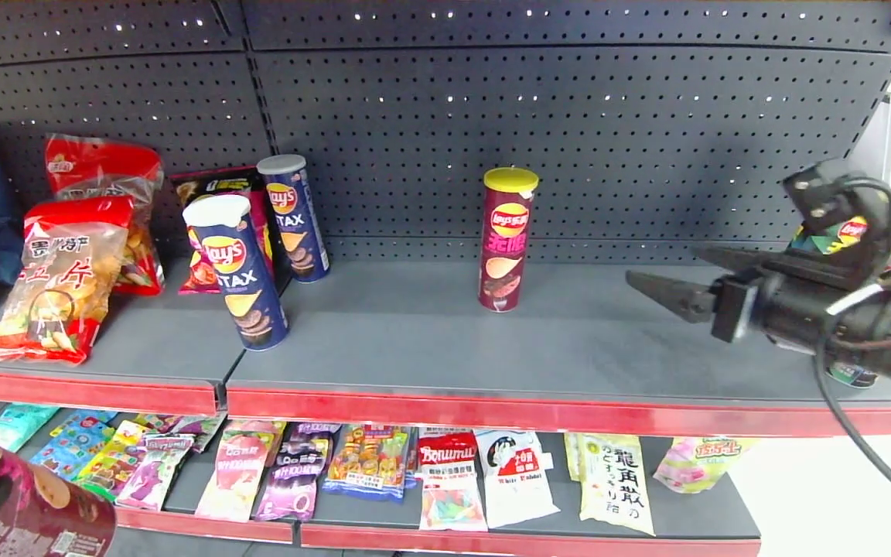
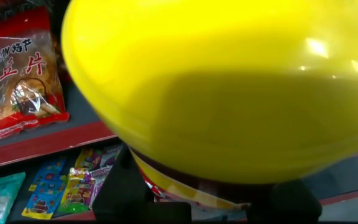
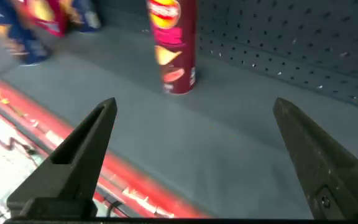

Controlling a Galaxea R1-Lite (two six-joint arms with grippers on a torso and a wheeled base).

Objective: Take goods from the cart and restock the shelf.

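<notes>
One maroon can (image 1: 506, 240) already stands upright on the shelf (image 1: 430, 348), near the back panel and well apart from the blue cans (image 1: 237, 271) to its left. A second can (image 1: 20, 503), with the same maroon body and a yellow lid (image 2: 229, 87), sits in my left gripper (image 2: 204, 200), low on the left and below the shelf's red lip (image 1: 492, 410). The gripper's dark fingers flank the body, so I judge it is clamped on the can. I cannot tell how the can is tilted. My right gripper (image 3: 192, 106) hangs over the right part of the shelf, spread wide with nothing in it. It points toward the maroon can but is well short of it.

I read this as the placing step, with the second can in hand and not yet on the shelf. For the next move, the left arm has to rise above the red lip and carry the can in over the bare stretch between the blue cans and the maroon can. It must set the base flat before letting go. The front blue can stands near that path, and a tall can tips easily, so I would go in slowly and keep the right arm clear.
</notes>
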